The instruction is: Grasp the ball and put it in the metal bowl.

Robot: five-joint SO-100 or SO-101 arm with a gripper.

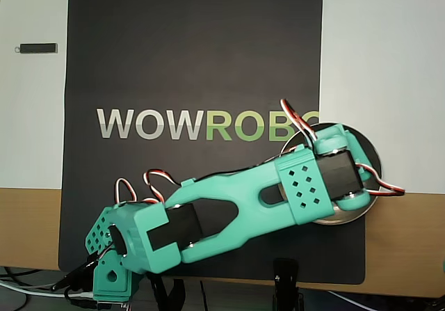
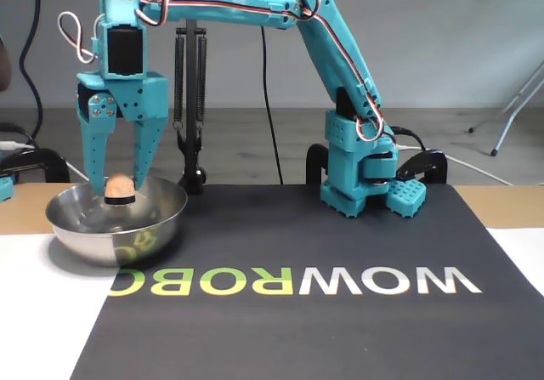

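In the fixed view the ball [image 2: 119, 185] is showing as a small tan sphere between the two fingers of the gripper [image 2: 117, 184], just above the rim of the metal bowl [image 2: 102, 235]; the fingers are sitting close on either side of it, so the jaws are looking clamped on the ball, though the contact itself is too small to confirm. A dark band is lying under the ball, and I cannot tell whether it is a fingertip pad, a shadow or the bowl's inside.

The ball is looking smooth, hard and light, probably wooden; a sphere like that is likely to be slippery and to roll off at once if squeezed off-centre, so the sound hold is across its widest middle, one finger on each side. It is not looking fragile, and a short drop into the bowl should do it no harm, though it may bounce or circle on the polished steel.

The bowl is sitting at the mat [image 1: 195, 60] edge, half over its side border across the mat from the arm's base in the overhead view [image 1: 372, 159]; there the teal arm [image 1: 236, 210] is covering most of the bowl and all of the ball and gripper, leaving only a dark crescent of the bowl.
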